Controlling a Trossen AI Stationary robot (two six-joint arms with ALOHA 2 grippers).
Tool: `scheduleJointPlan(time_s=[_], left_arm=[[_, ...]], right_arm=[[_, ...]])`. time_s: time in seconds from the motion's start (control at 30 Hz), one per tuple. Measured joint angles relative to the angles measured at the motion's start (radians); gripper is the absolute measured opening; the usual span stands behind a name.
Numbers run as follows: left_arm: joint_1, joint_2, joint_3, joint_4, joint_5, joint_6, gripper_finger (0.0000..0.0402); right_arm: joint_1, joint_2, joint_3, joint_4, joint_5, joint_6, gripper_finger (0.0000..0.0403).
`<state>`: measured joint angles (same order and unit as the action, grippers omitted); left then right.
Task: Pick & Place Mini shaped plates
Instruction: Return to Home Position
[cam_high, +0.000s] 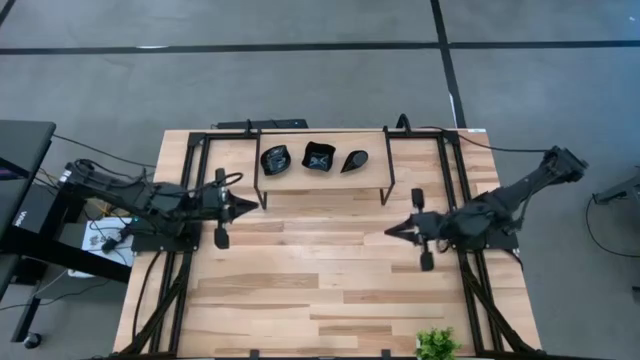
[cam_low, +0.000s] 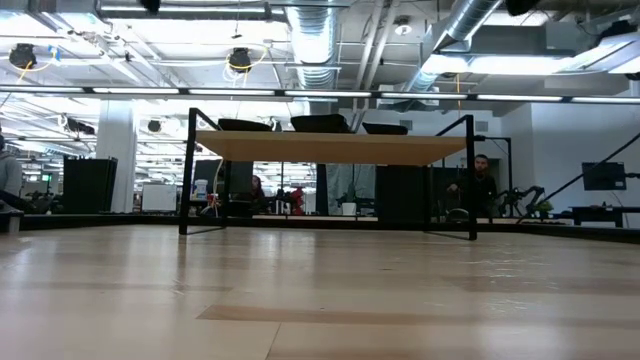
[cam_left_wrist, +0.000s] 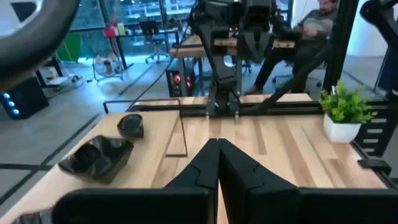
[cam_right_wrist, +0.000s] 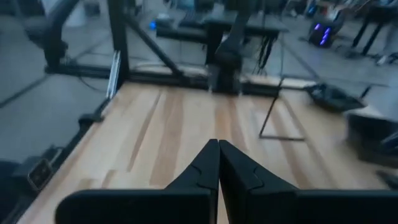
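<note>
Fingers (cam_left_wrist: 200, 167) pressed together, holding nothing, on left gripper (cam_high: 250, 207) and right gripper (cam_high: 392, 232), high over table (cam_high: 320, 285) either side of shelf (cam_high: 370, 178) | plates (cam_high: 319, 157) in three stacks on shelf top | likely light, stiff, glossy-slick, chip-prone | best hold: pinch across raised rim, one finger inside

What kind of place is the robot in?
Probably a robotics lab in a big open office: bare ducts cross the ceiling, a person sits in the background, and a left arm and right arm flank the wooden table.
</note>
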<state>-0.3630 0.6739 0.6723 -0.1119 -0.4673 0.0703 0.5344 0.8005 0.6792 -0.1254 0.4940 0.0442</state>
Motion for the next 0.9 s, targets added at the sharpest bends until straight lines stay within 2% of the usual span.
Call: scheduleJointPlan(time_s=[0.2,0.53,0.77,0.9], left_arm=[[0.000,-0.198,-0.195,0.041,-0.004,-0.005,0.0007],[-0.001,-0.538,-0.455,0.180,-0.003,-0.021,0.0007],[0.000,-0.672,-0.539,0.188,-0.005,0.008,0.0008],[0.000,-0.673,-0.581,0.208,-0.011,-0.001,0.0008]], right_arm=[[-0.036,-0.173,-0.036,-0.016,-0.035,0.006,0.0001],[-0.040,-0.457,-0.374,0.196,-0.076,-0.045,0.0001],[-0.040,-0.674,-0.533,0.209,-0.077,-0.047,0.0001],[-0.040,-0.797,-0.603,0.210,-0.077,-0.072,0.0001]])
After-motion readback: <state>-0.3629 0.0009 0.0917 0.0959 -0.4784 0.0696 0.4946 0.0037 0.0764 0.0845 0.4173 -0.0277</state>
